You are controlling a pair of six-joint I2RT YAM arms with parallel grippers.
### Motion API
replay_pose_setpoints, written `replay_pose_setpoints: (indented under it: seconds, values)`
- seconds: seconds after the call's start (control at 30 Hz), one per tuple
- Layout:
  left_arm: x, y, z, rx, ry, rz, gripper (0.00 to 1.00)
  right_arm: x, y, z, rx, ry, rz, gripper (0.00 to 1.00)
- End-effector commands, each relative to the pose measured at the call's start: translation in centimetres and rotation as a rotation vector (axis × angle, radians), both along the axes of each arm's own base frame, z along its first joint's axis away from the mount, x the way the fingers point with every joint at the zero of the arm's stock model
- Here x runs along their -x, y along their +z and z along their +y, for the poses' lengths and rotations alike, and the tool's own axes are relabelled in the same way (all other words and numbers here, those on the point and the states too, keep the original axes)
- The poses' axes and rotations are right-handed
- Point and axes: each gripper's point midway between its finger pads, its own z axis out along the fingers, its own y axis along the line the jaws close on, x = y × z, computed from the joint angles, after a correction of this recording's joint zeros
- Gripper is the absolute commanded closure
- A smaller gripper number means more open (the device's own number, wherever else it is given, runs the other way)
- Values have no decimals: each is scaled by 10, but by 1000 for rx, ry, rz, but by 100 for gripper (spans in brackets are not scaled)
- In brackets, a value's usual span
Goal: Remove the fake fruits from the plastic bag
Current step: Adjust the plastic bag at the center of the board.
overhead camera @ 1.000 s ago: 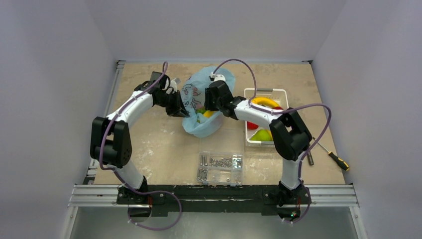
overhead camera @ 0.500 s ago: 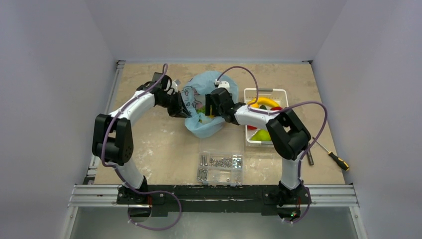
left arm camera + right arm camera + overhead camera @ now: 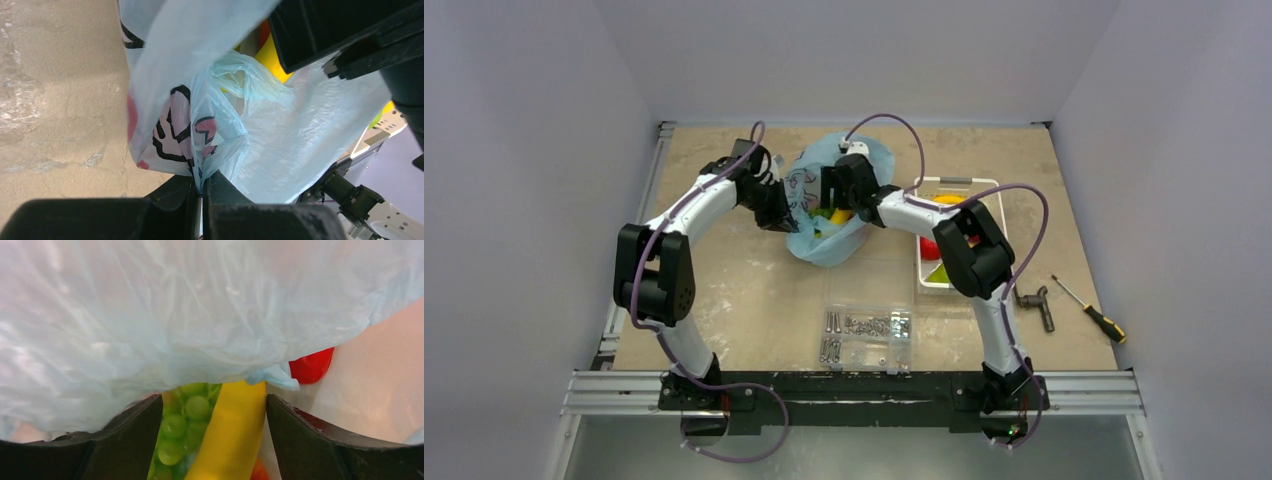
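On the table (image 3: 724,290), seen from above, the bag (image 3: 824,247) lies toward the far middle and both my pincers meet at it. My left pincer (image 3: 781,213) is at its left rim and my right pincer (image 3: 832,207) is dipped into its open mouth. The basket (image 3: 959,182) to the right has a few fruits (image 3: 931,248) lying in it, so I judge the emptying partly done. Through my left wrist camera, my left pincer (image 3: 201,189) is pressed together on a bunched fold of the printed film, holding that side of the bag (image 3: 270,145) up, and a yellow fruit (image 3: 270,59) shows in the opening beyond. Through my right wrist camera, my right pincer (image 3: 215,440) is spread wide under a sagging sheet of the bag (image 3: 175,315). The yellow fruit (image 3: 235,435) lies between my fingers, with the grapes (image 3: 182,425) just beside it on the left and a red fruit (image 3: 311,365) farther in. I cannot tell whether either finger touches the yellow one. I take this for the reach toward the next fruit. The next move calls for settling a little lower around the yellow piece, clear of the loose film and the grapes, closing on it firmly, and lifting it out while my left side holds the mouth open.
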Motion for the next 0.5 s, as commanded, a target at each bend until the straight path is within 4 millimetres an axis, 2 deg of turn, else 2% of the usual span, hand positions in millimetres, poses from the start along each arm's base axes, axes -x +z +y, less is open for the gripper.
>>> replay_pose_setpoints:
  seconds: [0.0, 0.1, 0.2, 0.37, 0.4, 0.47]
  values:
    - [-10, 24, 3, -31, -25, -112, 100, -27, 54, 29, -63, 70, -107, 25]
    - [-9, 26, 5, -38, -24, -123, 100, -28, 76, 27, -60, 63, -114, 23]
    - [-6, 26, -1, -16, -32, -114, 100, -15, 90, 25, -71, 81, -102, 20]
    - [-1, 29, -15, 8, -46, -127, 100, 36, 84, 19, -72, 130, -15, 22]
    - [2, 28, -18, 15, -51, -123, 100, 46, 82, 16, -71, 135, -6, 24]
    - [8, 24, -25, 6, -66, -115, 100, 63, 72, 9, -75, 140, 15, 37]
